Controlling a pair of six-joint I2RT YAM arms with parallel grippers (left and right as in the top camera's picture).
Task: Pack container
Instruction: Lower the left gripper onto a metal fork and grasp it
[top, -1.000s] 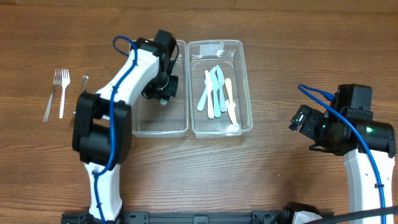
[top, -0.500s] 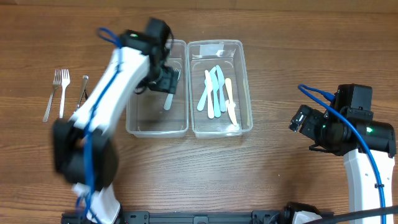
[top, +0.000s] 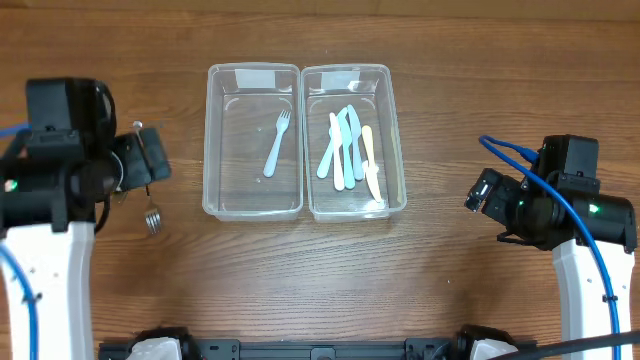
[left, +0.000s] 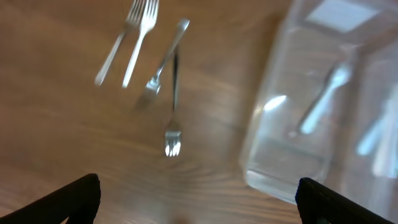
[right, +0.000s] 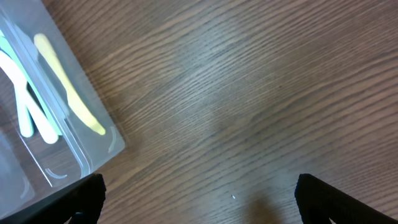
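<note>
My left pincer (left: 198, 198) hangs wide and empty above the metal forks (left: 127, 37), which lie on the tabletop (top: 300, 280) well left of the containers. The worry is the crossed pair (left: 166, 74) just beside them. If I close on one handle, I would likely drag its partner along or flick it away. Thin metal lying flat could also slip from my fingertips. Carrying a fork over, I might clip the near wall of the left container (top: 253, 208) and shove it. That container holds a single pale blue plastic fork (top: 275, 143). I judge the metal forks belong with it, not in the right container (top: 396, 140) among the plastic knives (top: 348, 148), so a wrong drop would spoil the sorting. My right pincer (right: 199, 199) is spread wide too, idle over bare wood beside that container.

From overhead my left arm covers nearly all the metal cutlery, and only one set of tines peeks out below it. My left wrist view is blurred, so I cannot tell whether the crossed pieces touch, or whether both are forks. In both wrist views my fingers show only at the bottom corners.
</note>
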